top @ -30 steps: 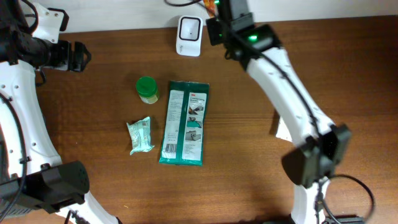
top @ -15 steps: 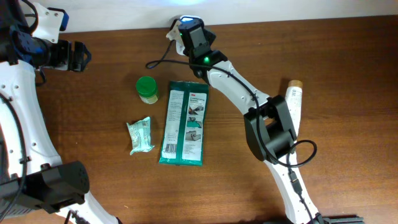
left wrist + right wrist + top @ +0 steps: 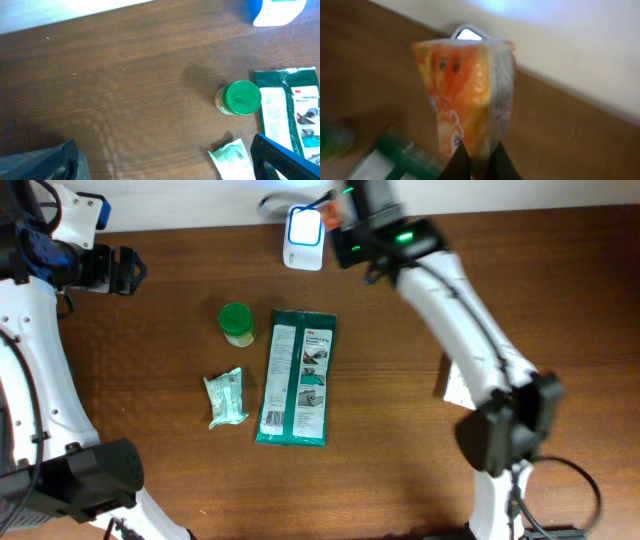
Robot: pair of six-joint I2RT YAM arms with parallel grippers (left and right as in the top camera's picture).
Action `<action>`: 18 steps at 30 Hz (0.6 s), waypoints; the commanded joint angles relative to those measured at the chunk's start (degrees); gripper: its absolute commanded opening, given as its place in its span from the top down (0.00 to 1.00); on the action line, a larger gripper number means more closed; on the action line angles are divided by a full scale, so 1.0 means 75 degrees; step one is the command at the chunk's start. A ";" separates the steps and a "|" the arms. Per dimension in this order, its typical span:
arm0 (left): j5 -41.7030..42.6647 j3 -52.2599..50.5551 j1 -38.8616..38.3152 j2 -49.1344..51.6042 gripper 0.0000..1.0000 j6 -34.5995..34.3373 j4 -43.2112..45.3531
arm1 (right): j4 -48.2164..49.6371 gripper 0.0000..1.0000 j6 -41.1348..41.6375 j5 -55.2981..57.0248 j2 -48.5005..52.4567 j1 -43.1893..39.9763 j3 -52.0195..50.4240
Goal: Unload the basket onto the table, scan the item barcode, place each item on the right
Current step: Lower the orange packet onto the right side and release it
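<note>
Where the brown wooden counter (image 3: 150, 350) meets the pale back wall sits the landmark, a white box-shaped barcode scanner (image 3: 304, 230). The right arm (image 3: 450, 310) reaches to just right of the scanner. The right jaws are pinched shut on the bottom edge of the item. The left arm (image 3: 30, 330) is well left of the scanner, and the left jaws are spread wide with nothing between them. A long dark-green flat plastic pack with a white label (image 3: 297, 377) lies flat in front of the scanner, apart from it. The item, an orange printed foil pouch (image 3: 467, 95), is held upright right in front of the scanner. The scanner's top shows over the pouch in the right wrist view, and the print is blurred. A crumpled pale-green packet (image 3: 226, 398) lies front-left of the scanner, farthest from it. A small round jar with a green lid (image 3: 236, 322) stands upright front-left of the scanner, nearer than the packet.
</note>
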 commanded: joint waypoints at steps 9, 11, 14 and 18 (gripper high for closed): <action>0.0105 -0.0017 0.0015 0.0061 0.01 0.0140 0.0012 | -0.4406 0.96 0.2087 -0.1880 -0.0688 -0.2495 -0.2375; 0.0105 -0.0017 0.0015 0.0061 0.01 0.0143 0.0015 | -0.4118 0.96 0.2087 -0.1880 -0.0688 -0.2675 -0.3194; 0.0105 -0.0017 0.0015 0.0061 0.01 0.0143 0.0015 | -0.3727 0.96 0.2084 -0.1877 -0.0688 -0.3042 -0.4348; 0.0105 -0.0017 0.0015 0.0064 0.01 0.0143 0.0015 | -0.3742 0.57 0.1906 -0.1851 -0.0691 -0.3430 -0.4401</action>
